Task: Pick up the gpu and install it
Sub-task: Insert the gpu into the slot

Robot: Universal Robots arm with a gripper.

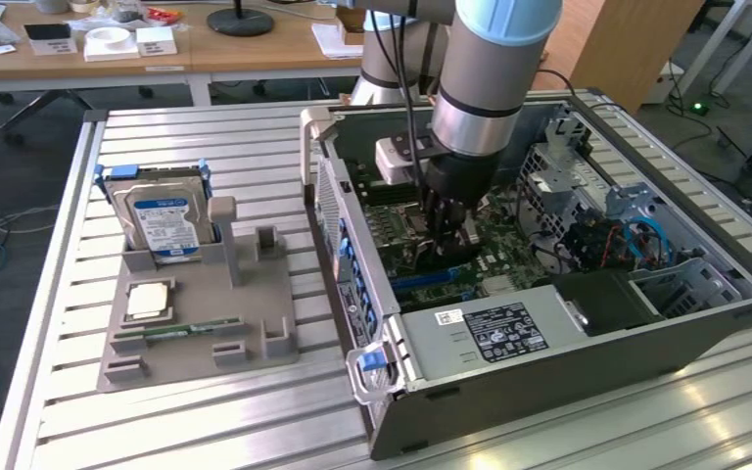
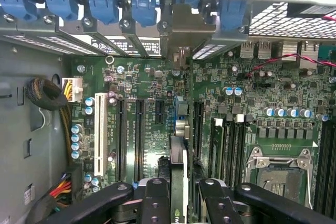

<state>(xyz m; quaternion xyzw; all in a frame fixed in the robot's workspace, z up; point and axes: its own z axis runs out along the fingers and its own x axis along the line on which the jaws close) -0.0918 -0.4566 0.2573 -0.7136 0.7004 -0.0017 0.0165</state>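
My gripper (image 1: 446,235) is down inside the open computer case (image 1: 350,245), over the motherboard (image 2: 152,82). It is shut on the gpu (image 2: 178,161), which I see edge-on in the wrist view as a thin upright card between the two black fingers (image 2: 155,200). The card runs toward the case's rear wall. Its silver end bracket (image 2: 181,27) stands at a rear slot opening between the blue latches (image 2: 144,6). The card lines up over a slot between the black expansion slots (image 2: 139,129) and the RAM slots (image 2: 226,145). Whether its edge is seated I cannot tell.
On the exterior view's left a grey holder (image 1: 265,338) carries a silver hard drive with a blue label (image 1: 164,220), a CPU (image 1: 150,299) and a RAM stick (image 1: 180,330). The power supply (image 1: 500,328) fills the case's near end. An empty CPU socket (image 2: 278,171) lies beside the gripper.
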